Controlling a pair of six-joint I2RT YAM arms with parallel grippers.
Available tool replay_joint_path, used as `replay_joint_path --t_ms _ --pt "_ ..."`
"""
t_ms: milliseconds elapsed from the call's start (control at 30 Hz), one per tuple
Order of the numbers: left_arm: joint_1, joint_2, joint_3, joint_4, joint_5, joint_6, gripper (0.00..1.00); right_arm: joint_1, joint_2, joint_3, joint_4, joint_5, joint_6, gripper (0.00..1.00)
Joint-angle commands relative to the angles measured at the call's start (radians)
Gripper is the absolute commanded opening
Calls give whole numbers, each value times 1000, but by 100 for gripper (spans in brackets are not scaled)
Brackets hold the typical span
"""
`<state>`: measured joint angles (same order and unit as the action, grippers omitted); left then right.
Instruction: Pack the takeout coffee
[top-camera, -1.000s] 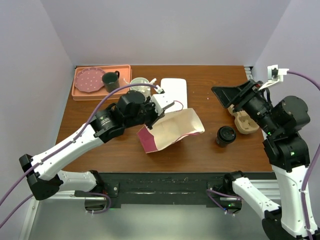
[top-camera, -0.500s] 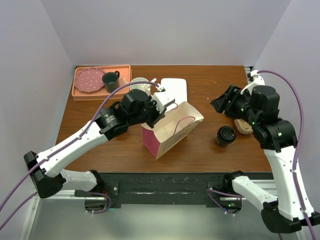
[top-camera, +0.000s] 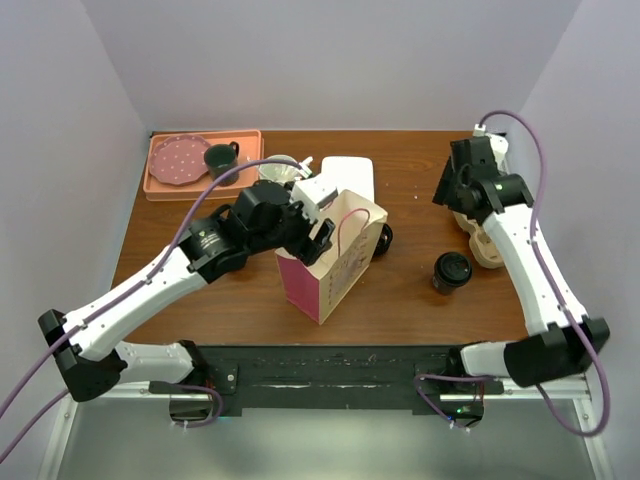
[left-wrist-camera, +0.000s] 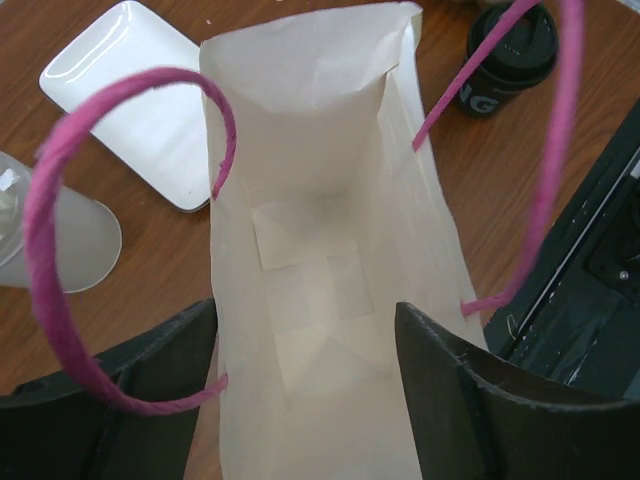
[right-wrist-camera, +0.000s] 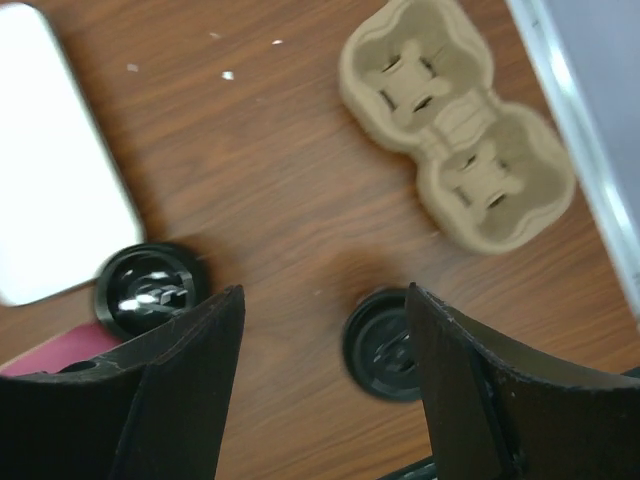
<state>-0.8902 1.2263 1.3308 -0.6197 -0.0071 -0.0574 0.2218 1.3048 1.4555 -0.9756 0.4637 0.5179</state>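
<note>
Two takeout coffees stand on the wooden table (top-camera: 420, 160), neither of them packed. The lidded coffee cup (top-camera: 452, 270) (right-wrist-camera: 385, 345) stands by itself right of centre, near the cardboard cup carrier (top-camera: 487, 245) (right-wrist-camera: 455, 160) but apart from it. The second coffee cup (top-camera: 381, 238) (left-wrist-camera: 510, 45) (right-wrist-camera: 150, 292), black with a black lid, stands just beside the far right corner of the paper bag (top-camera: 330, 262) (left-wrist-camera: 330, 250). The carrier's two wells hold nothing.

The bag stands upright near the table's middle, pink outside and cream inside. Its mouth is open, and the left wrist view shows a bare folded bottom. Its pink cord handles (left-wrist-camera: 60, 260) loop up on either side.

The left gripper (top-camera: 322, 222) (left-wrist-camera: 305, 400) is at the bag's near rim. Its fingers (left-wrist-camera: 150, 390) are spread wide and are letting go of the bag.

The right gripper (top-camera: 447, 190) (right-wrist-camera: 322, 300) hangs above the table at the far right, over the stretch between the two cups. Its jaws are wide apart with nothing between them.

A white rectangular plate (top-camera: 350, 180) (left-wrist-camera: 140, 100) (right-wrist-camera: 50, 170) lies just behind the bag. A clear plastic cup (top-camera: 280, 170) (left-wrist-camera: 55, 240) stands to its left. In the far left corner an orange tray (top-camera: 155, 188) holds a pink dotted plate (top-camera: 180, 160) and a dark green mug (top-camera: 220, 160).
</note>
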Motion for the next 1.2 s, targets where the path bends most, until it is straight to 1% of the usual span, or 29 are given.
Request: replay_joint_path --t_ms 0,67,100,167,200,233,267,333,367,400,500,600,667,733,867,967,1167 --pt "5 -60 62 17 -91 -76 84 -71 85 8 94 24 -295 70" --pt "4 -82 70 5 -160 -111 88 -102 102 3 126 -2 -332 69" --pt "4 -88 85 -15 -183 -120 90 -145 102 -4 146 -58 -364 68" --pt "4 -117 93 -31 -238 -156 92 -191 111 -36 198 -132 -407 64" --pt "4 -129 90 -35 -252 -163 98 -218 123 -43 204 -189 -433 63" --pt "4 -151 88 -43 -266 -170 100 -263 137 -44 204 -219 -446 63" --pt "4 -160 93 -52 -299 -182 100 -283 155 -46 204 -244 -461 62" --pt "4 -181 99 -69 -323 -180 100 -331 209 -49 207 -281 -547 61" --pt "4 -186 105 -77 -339 -183 100 -343 230 -41 198 -275 -571 61" --pt "4 -191 111 -103 -347 -189 100 -376 267 -37 192 -272 -579 61" --pt "4 -192 145 -178 -376 -216 100 -438 306 -30 212 -324 -599 60" --pt "4 -215 110 -184 -379 -193 100 -463 339 -50 264 -414 -616 59" --pt "4 -225 82 -180 -395 -187 100 -466 402 -43 249 -445 -657 60" --pt "4 -218 76 -187 -409 -196 100 -470 448 -27 244 -432 -673 58" --pt "5 -203 56 -190 -422 -208 100 -476 485 -6 284 -427 -694 56" --pt "4 -206 35 -172 -427 -202 100 -480 533 46 258 -412 -734 56" --pt "4 -200 30 -164 -430 -213 100 -483 548 121 210 -430 -766 56"
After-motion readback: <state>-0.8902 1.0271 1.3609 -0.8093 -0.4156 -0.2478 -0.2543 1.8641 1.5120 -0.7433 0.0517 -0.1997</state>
